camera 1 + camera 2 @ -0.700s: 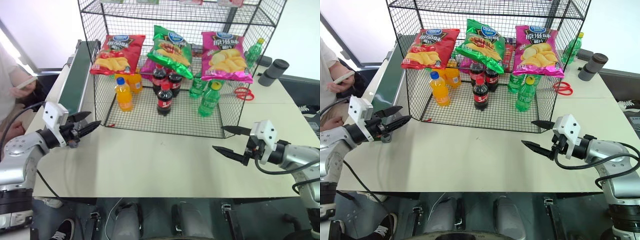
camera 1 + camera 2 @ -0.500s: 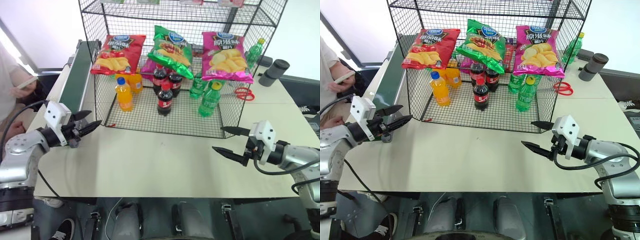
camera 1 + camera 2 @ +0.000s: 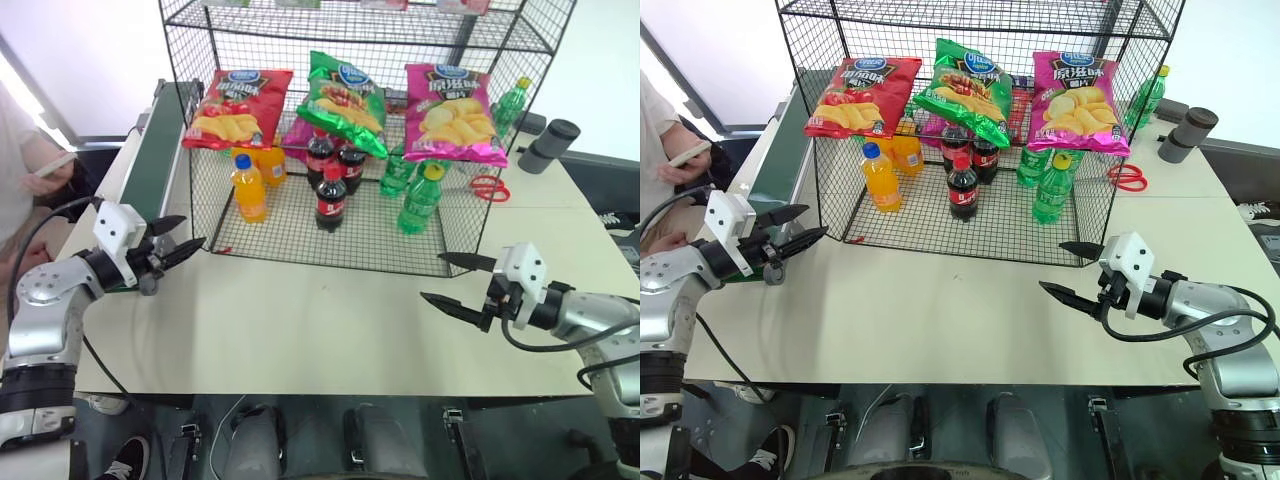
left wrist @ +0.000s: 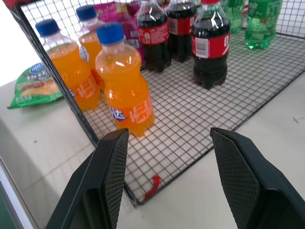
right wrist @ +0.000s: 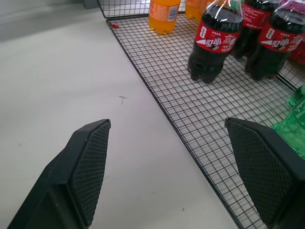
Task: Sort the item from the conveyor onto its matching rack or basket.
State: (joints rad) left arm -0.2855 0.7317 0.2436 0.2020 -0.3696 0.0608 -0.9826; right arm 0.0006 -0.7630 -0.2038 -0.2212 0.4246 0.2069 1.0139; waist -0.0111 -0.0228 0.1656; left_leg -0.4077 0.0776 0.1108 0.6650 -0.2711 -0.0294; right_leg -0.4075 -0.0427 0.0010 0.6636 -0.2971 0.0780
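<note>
Almost unmoved now, the left gripper (image 3: 178, 246) hangs empty, fingers spread like the right gripper's (image 3: 455, 283). The green chip bag (image 3: 343, 102) already hangs between red and pink bags; conveyor (image 3: 160, 150) looks bare; sorting seems complete.

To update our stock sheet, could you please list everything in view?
Black wire-mesh rack: one, black, centre of table.
Glossy chip bags: three, red, green, pink, across the rack's front.
Orange soda bottles: three, rack left.
Cola bottles: three, dark, rack middle.
Green bottles: three in rack, one behind it.
Small green bag: one, on table outside rack's left wall.
Red scissors: one, right of rack.
Dark-green conveyor belt: one, left of table.
Person: one, far left.
Left gripper, right gripper: black, open, empty.
</note>
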